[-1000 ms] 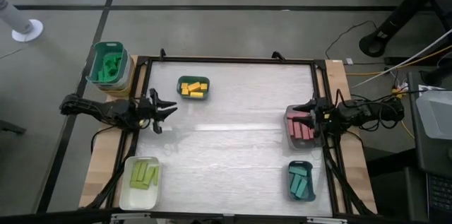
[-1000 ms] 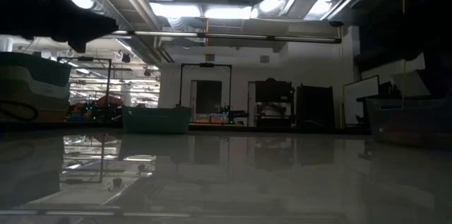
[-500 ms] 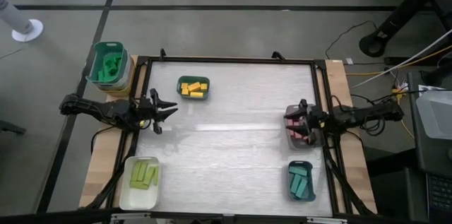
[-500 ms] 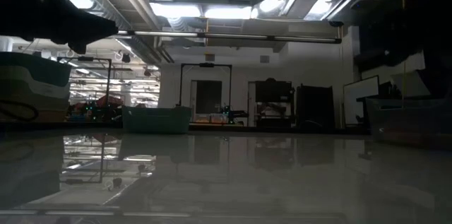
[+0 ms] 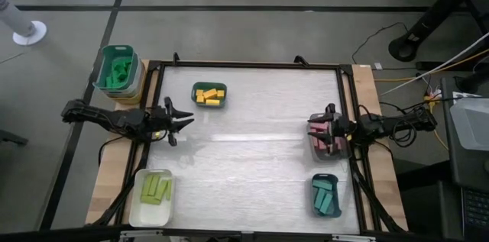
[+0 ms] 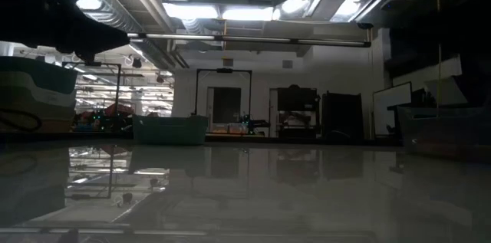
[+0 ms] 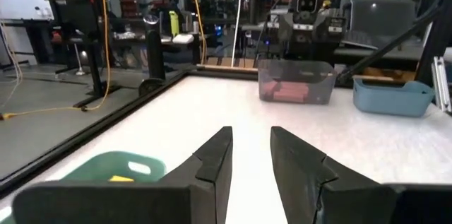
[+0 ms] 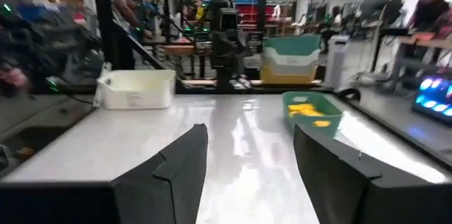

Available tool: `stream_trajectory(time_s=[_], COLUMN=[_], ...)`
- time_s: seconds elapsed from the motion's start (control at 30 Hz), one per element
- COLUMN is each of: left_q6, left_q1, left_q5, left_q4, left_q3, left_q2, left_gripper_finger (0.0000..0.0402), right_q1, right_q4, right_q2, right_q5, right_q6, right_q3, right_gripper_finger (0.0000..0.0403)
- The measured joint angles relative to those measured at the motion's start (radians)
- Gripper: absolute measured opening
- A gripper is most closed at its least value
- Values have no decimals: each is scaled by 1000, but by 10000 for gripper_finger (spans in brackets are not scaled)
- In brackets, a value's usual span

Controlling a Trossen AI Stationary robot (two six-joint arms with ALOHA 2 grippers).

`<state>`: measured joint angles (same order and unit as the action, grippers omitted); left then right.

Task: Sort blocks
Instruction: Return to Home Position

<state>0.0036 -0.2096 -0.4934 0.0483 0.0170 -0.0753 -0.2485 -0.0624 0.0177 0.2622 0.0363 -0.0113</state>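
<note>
1. The left arm [image 5: 107, 117] stretches low and level over the left edge of the desk [image 5: 252, 131]. Its left pincer [image 5: 182, 120] points across toward the right edge, with its fingers apart and nothing between them.
2. The right arm [image 5: 390, 124] reaches in the same way from the right edge. The right pincer [image 5: 318, 130] hangs over the grey tray [image 5: 327, 158], its fingers spread wide and empty.
3. The pink blocks [image 5: 328, 143] lie in the grey tray at the right edge, and the teal blocks [image 5: 325, 198] fill the teal tray [image 5: 326, 175] at the front-right corner.
4. The lime green blocks [image 5: 156, 187] rest in the white tray [image 5: 149, 215] at the front-left corner. The yellow-orange blocks [image 5: 209, 95] sit in the green tray [image 5: 193, 95] near the back edge, toward the left.
5. A green tub [image 5: 98, 70] tops a stack of tubs on the desk's edge, at the back-left corner.
</note>
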Motion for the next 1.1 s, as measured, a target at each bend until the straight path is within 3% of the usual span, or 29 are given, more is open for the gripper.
stream_trajectory(time_s=[0.13, 0.3, 1.1], left_q6=[-53, -134, -108], left_q1=[0, 0, 0], left_q5=[0, 0, 0], left_q4=[0, 0, 0], left_q3=[0, 0, 0], left_q2=[-33, -60, -58], left_gripper_finger=[86, 86, 86], right_q1=[0, 0, 0], right_q4=[1, 2, 6], right_q2=[0, 0, 0], right_q5=[2, 2, -19], right_q6=[96, 92, 40], right_q3=[1, 2, 3], right_gripper_finger=[209, 209, 209])
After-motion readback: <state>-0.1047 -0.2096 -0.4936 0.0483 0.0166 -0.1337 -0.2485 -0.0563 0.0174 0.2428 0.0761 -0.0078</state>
